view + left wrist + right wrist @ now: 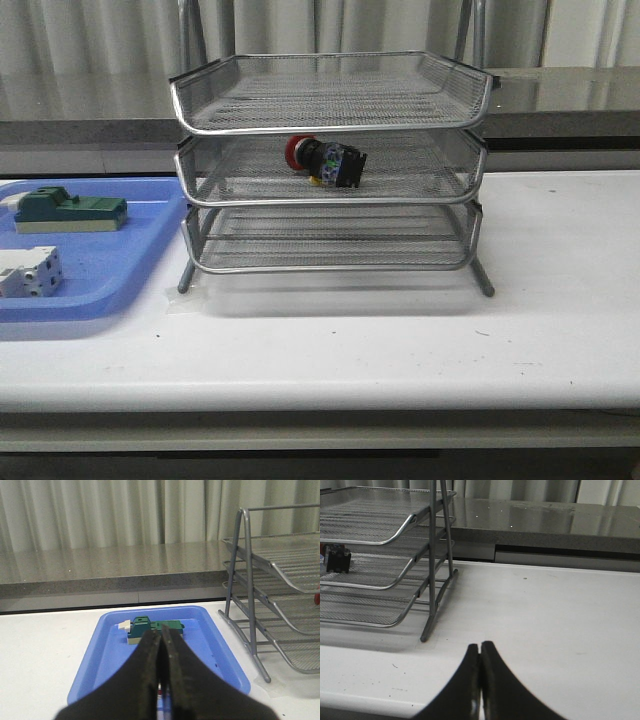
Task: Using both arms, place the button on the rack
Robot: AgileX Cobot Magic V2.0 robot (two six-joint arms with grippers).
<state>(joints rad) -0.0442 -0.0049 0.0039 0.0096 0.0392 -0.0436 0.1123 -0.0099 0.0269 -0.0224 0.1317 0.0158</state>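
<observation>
Button (324, 161) lies on its side in middle tier of rack (330, 118), red cap toward your left, black block to right. Nothing touching it.
L gripper (161, 667) fingers pressed together, holding nothing, above blue tray (102, 665); green block (150, 628) in tray beyond it.
R gripper (480, 677) fingers pressed together too, empty, over bare white table (560, 620), beside rack leg.
White-grey block (30, 272) at tray front, seen from front cam.

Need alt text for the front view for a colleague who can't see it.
A red-capped button lies on its side in the middle tier of a three-tier wire rack on a white table. Left of it, a blue tray holds a green block and a white-grey block.
</observation>
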